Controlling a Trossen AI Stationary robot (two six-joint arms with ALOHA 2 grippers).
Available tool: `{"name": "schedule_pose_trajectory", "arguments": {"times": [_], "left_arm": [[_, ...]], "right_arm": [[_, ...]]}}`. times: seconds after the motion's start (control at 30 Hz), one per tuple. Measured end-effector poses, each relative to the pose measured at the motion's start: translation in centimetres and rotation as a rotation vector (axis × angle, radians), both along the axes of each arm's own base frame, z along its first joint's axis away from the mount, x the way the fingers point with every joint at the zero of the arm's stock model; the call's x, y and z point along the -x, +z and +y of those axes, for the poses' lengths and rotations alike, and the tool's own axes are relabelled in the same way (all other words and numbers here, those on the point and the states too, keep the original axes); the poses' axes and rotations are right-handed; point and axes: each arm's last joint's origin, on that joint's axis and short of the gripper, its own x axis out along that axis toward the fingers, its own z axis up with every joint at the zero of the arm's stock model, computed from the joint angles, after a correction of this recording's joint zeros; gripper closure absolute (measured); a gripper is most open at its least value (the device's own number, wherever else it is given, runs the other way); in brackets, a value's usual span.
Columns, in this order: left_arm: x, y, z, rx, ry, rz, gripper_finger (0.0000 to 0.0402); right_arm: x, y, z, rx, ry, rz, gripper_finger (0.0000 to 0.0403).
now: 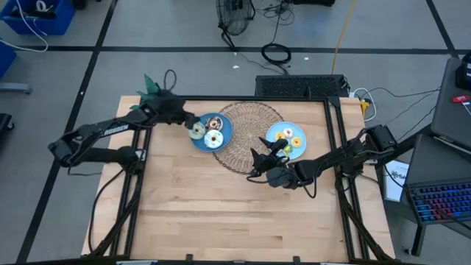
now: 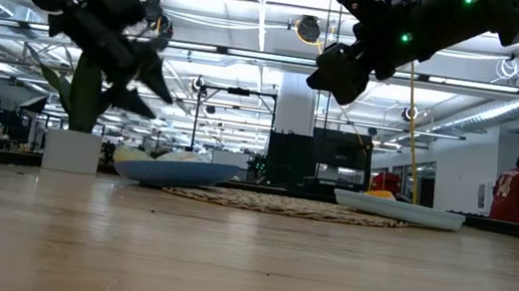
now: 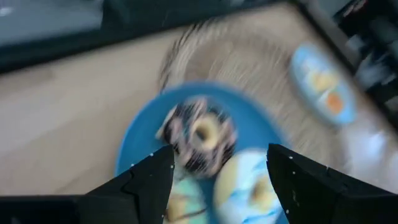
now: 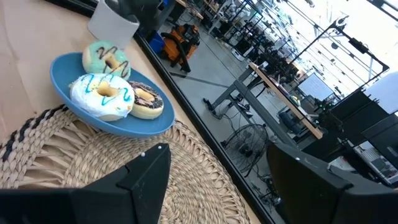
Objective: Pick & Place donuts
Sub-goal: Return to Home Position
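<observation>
Three larger donuts lie on the left blue plate (image 1: 224,131): a chocolate one (image 3: 202,137), a white one (image 3: 252,186) and a green one (image 4: 106,57). Small yellow, orange and green donuts (image 1: 287,138) lie on the right blue plate (image 1: 274,131). My left gripper (image 3: 217,180) hangs open just above the left plate's left side, clear of the donuts. Over the near edge of the wicker mat (image 1: 250,118), my right gripper (image 4: 217,180) is open and empty, pointing toward the left plate.
Both plates rest partly on the wicker mat at the table's far middle. A plant in a white pot (image 2: 73,146) stands at the far left corner. The near half of the wooden table (image 1: 235,213) is bare. A person (image 2: 515,189) sits in the room behind.
</observation>
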Motion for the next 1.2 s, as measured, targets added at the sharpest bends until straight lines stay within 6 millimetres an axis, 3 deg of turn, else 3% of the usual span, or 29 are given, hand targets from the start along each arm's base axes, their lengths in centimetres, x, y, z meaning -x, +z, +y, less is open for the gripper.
{"name": "schedule_pose_trajectory", "arguments": {"times": [0.17, 0.33, 0.43, 0.53, 0.6, 0.67, 0.77, 0.93, 1.2], "left_arm": [[1.0, 3.6, -0.9, -0.155, -0.067, -0.180, 0.0146], [2.9, 7.2, -3.2, -0.412, -0.218, -0.296, 0.0146], [4.6, 8.2, -5.0, -0.542, -0.270, -0.276, 0.0146], [6.4, 8.6, -6.5, -0.625, -0.237, -0.215, 0.0146], [7.6, 8.5, -7.4, -0.647, -0.180, -0.158, 0.0146], [8.7, 8.4, -8.3, -0.649, -0.122, -0.118, 0.0146], [9.9, 8.3, -9.4, -0.656, -0.063, -0.155, 0.0146], [10.6, 5.9, -10.4, -0.656, -0.085, -0.208, 0.0146], [9.7, 0.0, -10.3, -0.585, -0.137, -0.349, 0.0146]], "right_arm": [[0.4, 0.9, 0.6, -0.012, 0.020, -0.040, 0.0151], [1.9, 3.1, 2.9, -0.008, 0.109, -0.075, 0.0151], [3.5, 5.1, 4.4, 0.030, 0.153, -0.076, 0.0151], [5.8, 7.1, 5.8, 0.069, 0.074, -0.114, 0.0151], [7.5, 8.4, 6.5, 0.112, -0.009, -0.104, 0.0151], [9.1, 9.5, 6.9, 0.158, 0.039, -0.044, 0.0151], [11.6, 10.0, 7.2, 0.058, 0.122, -0.169, 0.0151], [14.8, 8.4, 5.4, -0.110, 0.210, -0.339, 0.0151], [18.3, 5.0, 1.4, -0.430, 0.719, -0.482, 0.0151]]}}
